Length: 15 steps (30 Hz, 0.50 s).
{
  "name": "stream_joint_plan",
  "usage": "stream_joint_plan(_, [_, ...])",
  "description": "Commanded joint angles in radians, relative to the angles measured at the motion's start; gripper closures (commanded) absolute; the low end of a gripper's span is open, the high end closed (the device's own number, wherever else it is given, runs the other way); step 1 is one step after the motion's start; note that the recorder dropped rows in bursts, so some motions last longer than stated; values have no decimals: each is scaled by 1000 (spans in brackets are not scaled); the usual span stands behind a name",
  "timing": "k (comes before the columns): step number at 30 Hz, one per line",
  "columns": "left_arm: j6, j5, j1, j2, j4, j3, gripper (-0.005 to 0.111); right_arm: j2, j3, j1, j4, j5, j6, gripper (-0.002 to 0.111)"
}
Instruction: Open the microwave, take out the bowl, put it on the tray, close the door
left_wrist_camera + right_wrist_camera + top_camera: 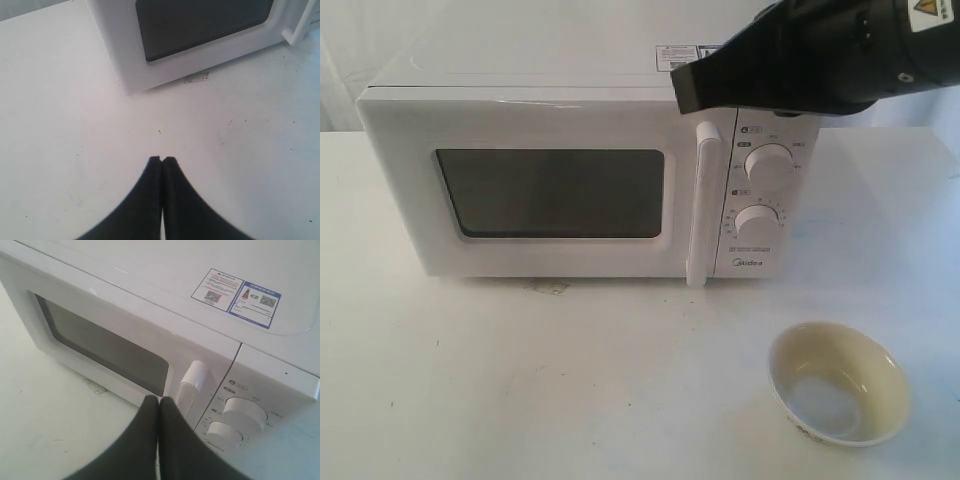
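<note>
The white microwave (560, 110) stands at the back of the table with its door (410, 200) shut; nothing shows through the dark window. The bar handle (703, 205) is beside the two knobs (767, 167). The bowl (838, 382), cream inside, sits on the table at the front right, empty. My right gripper (682, 85) hangs shut just above the top of the handle, holding nothing; in the right wrist view its tips (159, 399) are beside the handle (192, 382). My left gripper (162, 160) is shut and empty over bare table, in front of the microwave's corner (127, 75). No tray is in view.
A small scuff or bit of tape (548, 287) lies on the table under the microwave's front edge. White tabletop (570, 390) stretches in front of the microwave. Stickers (237, 296) are on the microwave's top.
</note>
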Motion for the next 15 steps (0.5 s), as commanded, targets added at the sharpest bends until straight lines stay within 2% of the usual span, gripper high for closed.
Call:
stream_joint_plan(1, [-4,11,0,-6,-12,3,107,-8,4,2,-23,2,-2,108])
stream_joint_plan(7, [-4,11,0,-6,-12,3,107,-29,11,2,-40,-7,-2,108])
stream_joint_plan(15, [-4,11,0,-6,-12,3,107,-190,141,-46,-59,-167,-2,108])
